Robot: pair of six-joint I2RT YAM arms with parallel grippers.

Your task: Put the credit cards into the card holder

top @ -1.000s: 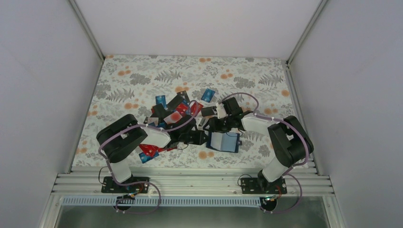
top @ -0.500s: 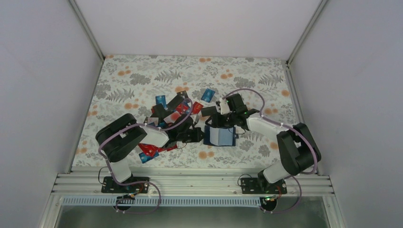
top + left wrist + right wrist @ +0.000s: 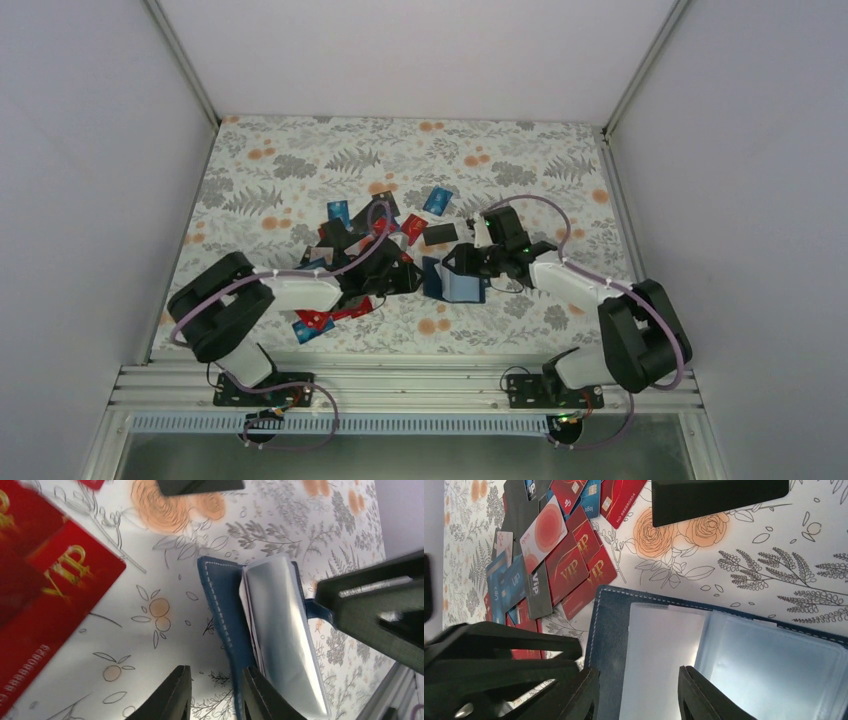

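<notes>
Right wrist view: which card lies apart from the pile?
The black card, alone on the orange roses above the card holder; the red, blue and grey ones overlap in a heap at left.

Soft, even white light is filling the overhead view, casting only faint shadows under the arms (image 3: 300, 288). In the left wrist view a red card (image 3: 50, 605) is smearing with blur, and glare is whitening the open holder (image 3: 222, 605). The right wrist view is rendering cards (image 3: 574, 565) crisply, its fingers (image 3: 704, 700) looming dark.
</notes>
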